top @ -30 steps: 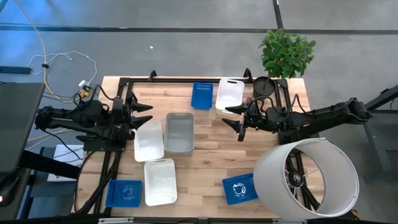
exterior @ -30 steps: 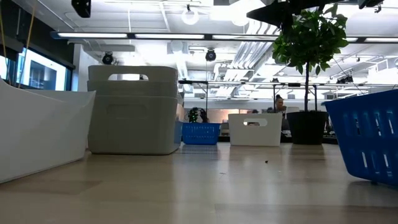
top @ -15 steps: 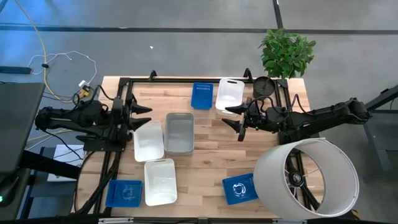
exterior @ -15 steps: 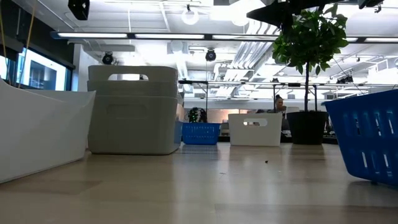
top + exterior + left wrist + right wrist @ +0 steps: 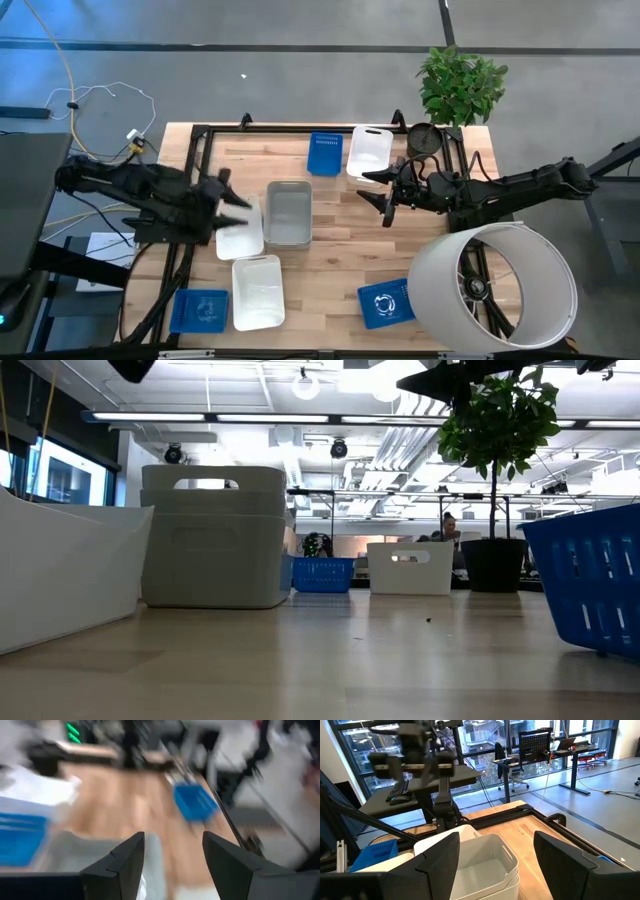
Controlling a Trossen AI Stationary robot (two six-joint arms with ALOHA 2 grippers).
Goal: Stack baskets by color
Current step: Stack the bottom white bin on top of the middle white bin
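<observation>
Several baskets lie on the wooden table. A grey basket (image 5: 288, 213) sits at the centre with a white basket (image 5: 240, 228) beside it on its left. Another white basket (image 5: 258, 292) and two blue baskets (image 5: 198, 310) (image 5: 385, 303) sit near the front edge. A blue basket (image 5: 324, 153) and a white one (image 5: 369, 150) stand at the far edge. My left gripper (image 5: 232, 192) hovers open above the left white basket's far end, tipped downward. My right gripper (image 5: 378, 195) hangs open right of the grey basket, holding nothing.
A big white cylinder (image 5: 493, 288) with a wheel inside fills the near right corner. A potted plant (image 5: 460, 85) stands at the far right. Bare wood lies between the grey basket and the right gripper.
My left gripper has swung out over the left white basket and tipped its fingers downward, staying open. The right arm and all baskets have kept still.
</observation>
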